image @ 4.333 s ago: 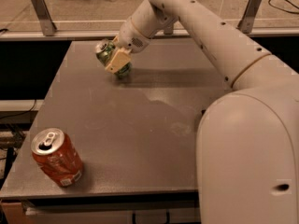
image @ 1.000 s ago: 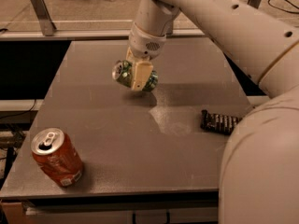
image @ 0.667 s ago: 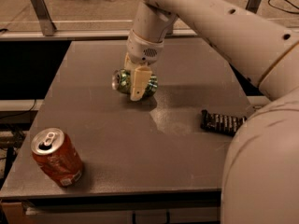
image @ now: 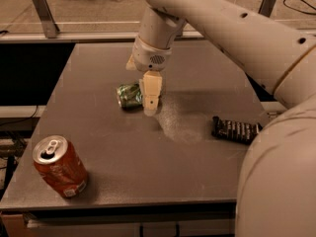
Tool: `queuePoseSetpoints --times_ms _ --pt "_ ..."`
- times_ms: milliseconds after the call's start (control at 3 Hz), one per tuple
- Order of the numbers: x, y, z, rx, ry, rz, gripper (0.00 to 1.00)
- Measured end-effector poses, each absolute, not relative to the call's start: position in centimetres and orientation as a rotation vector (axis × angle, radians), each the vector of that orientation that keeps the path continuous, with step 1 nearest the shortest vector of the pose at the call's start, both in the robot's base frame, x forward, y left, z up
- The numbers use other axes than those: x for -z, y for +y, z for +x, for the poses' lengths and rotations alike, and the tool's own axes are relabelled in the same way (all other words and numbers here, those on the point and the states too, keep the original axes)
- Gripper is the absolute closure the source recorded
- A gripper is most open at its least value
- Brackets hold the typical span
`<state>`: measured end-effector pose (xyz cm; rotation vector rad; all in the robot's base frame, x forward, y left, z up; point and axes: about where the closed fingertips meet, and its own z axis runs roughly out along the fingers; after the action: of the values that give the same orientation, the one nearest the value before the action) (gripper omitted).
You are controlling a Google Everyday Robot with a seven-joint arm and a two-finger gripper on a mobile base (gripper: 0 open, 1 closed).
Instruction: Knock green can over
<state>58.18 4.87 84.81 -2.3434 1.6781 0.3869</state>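
Near the middle of the table [image: 98, 147] the green can [image: 127, 96] lies on its side, long axis from 9 to 3 o'clock, just beside my gripper [image: 149, 100], at its 9 o'clock. The gripper is open and does not clamp it.

One high camera — looking down along arm [image: 232, 28]; gripper [image: 149, 107] close, over table [image: 148, 172].

The green can [image: 128, 95], earlier tilted up near the tabletop's [image: 197, 172] far edge, now lies on its side nearer the middle. The claw [image: 147, 102] has come along and hangs right against it. The arm's shift has uncovered a dark packet [image: 236, 130].
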Motion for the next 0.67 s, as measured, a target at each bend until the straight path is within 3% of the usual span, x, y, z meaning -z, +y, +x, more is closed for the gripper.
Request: queuePoseSetpoints --times_ms 667 --pt "-85.9 1.8 60.8 -0.494 1.708 -2.09 0.0"
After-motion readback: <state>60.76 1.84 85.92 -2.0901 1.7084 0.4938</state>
